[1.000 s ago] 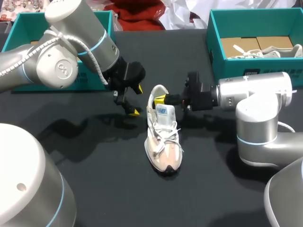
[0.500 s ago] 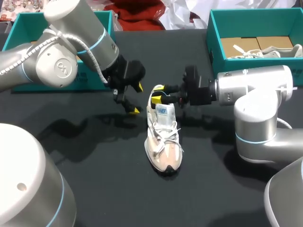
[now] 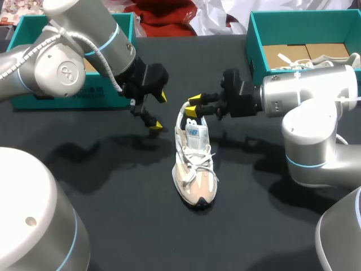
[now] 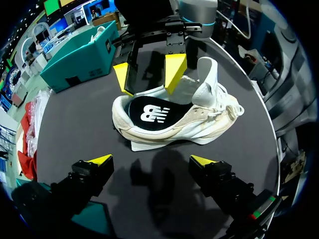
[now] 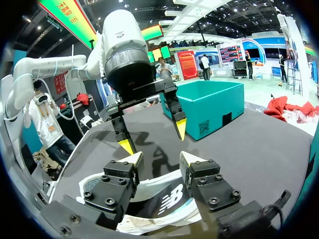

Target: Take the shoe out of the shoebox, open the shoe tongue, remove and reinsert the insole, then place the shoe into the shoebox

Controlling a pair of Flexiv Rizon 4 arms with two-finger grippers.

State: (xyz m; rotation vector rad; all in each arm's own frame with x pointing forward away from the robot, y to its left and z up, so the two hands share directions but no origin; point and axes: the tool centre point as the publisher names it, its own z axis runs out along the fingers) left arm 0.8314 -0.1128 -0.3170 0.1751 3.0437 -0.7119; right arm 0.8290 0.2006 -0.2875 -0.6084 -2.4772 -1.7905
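A pale low sneaker (image 3: 195, 169) stands on the black table (image 3: 113, 214), its toe toward the near edge. In the left wrist view the sneaker (image 4: 209, 117) shows a dark insole (image 4: 149, 113) lying inside and the tongue (image 4: 207, 79) standing up. My right gripper (image 3: 193, 105) hovers open just over the heel opening, with nothing between its fingers. My left gripper (image 3: 158, 111) hangs wide open to the left of the heel, clear of the sneaker. From the right wrist, my own gripper (image 5: 160, 159) is above the sneaker (image 5: 164, 199) and faces the left gripper (image 5: 153, 137).
A teal shoebox (image 3: 22, 34) stands at the back left behind my left arm. A second teal shoebox (image 3: 255, 51) at the back right holds another shoe (image 3: 333, 59) and cardboard pieces. Bare black table lies in front of the sneaker.
My right gripper has opened and lifted a little off the sneaker's heel. The left gripper has drawn slightly up and back. The sneaker has stayed put.
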